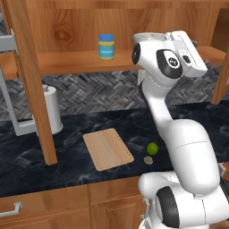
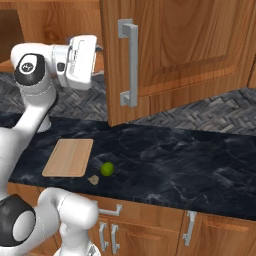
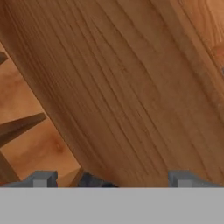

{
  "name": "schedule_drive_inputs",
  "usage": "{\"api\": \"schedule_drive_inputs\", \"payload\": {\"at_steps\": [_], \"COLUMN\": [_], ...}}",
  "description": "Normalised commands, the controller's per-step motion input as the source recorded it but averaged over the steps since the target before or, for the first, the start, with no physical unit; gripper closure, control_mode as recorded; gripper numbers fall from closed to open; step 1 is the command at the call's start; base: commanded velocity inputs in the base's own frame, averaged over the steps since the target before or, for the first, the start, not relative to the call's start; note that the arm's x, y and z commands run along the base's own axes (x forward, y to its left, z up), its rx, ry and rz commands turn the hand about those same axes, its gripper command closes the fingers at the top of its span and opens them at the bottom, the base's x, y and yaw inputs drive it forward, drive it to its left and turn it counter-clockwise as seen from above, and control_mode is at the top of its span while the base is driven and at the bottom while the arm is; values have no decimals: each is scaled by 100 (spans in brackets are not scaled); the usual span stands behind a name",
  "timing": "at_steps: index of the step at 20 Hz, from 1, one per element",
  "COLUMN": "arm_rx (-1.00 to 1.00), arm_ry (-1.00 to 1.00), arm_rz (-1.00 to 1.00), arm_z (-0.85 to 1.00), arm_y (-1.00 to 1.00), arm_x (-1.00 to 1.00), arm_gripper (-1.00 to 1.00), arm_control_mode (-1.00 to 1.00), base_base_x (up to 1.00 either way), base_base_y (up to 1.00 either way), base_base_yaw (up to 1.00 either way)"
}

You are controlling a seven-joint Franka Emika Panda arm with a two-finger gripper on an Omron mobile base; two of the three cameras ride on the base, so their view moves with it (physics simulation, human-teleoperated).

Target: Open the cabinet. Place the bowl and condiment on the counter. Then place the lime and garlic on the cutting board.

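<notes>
A: Cabinet (image 1: 31, 80) doors swung out over the counter (image 2: 190, 160); one door edge stands left of the board (image 1: 108, 149).
B: Left view has the condiment (image 1: 106, 46) on the shelf. Lime (image 2: 106, 169) and garlic (image 2: 93, 179) just right of board.
A: Arm raised, hand at shelf height; gripper (image 3: 111, 179) spread, empty, close to wood.

Arm (image 1: 179, 134) raised high, claw (image 3: 111, 178) wide open, empty.

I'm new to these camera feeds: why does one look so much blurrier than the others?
Hand view: very close to brown cabinet wood, so the grain looks soft and smeared. Left base view: small green lime casts a faint shadow on the dark marbled counter. Right base view: evenly lit, no glare.
</notes>
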Motion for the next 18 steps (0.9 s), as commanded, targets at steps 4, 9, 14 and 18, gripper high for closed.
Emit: {"api": "schedule_drive_inputs", "payload": {"at_steps": [4, 9, 14, 18], "arm_rx": [0, 0, 0, 0], "arm_ry": [0, 0, 0, 0], "arm_rz": [-9, -7, -7, -8], "arm_z": [0, -4, -9, -6], "arm_y": [-29, -33, -29, -36], "arm_x": [17, 13, 20, 10], "arm_gripper": [-100, -100, -100, -100], "arm_control_mode": [-100, -100, -100, -100], "base_base_x": [0, 0, 0, 0], "base_base_y": [0, 0, 0, 0], "base_base_yaw": [0, 0, 0, 0]}}
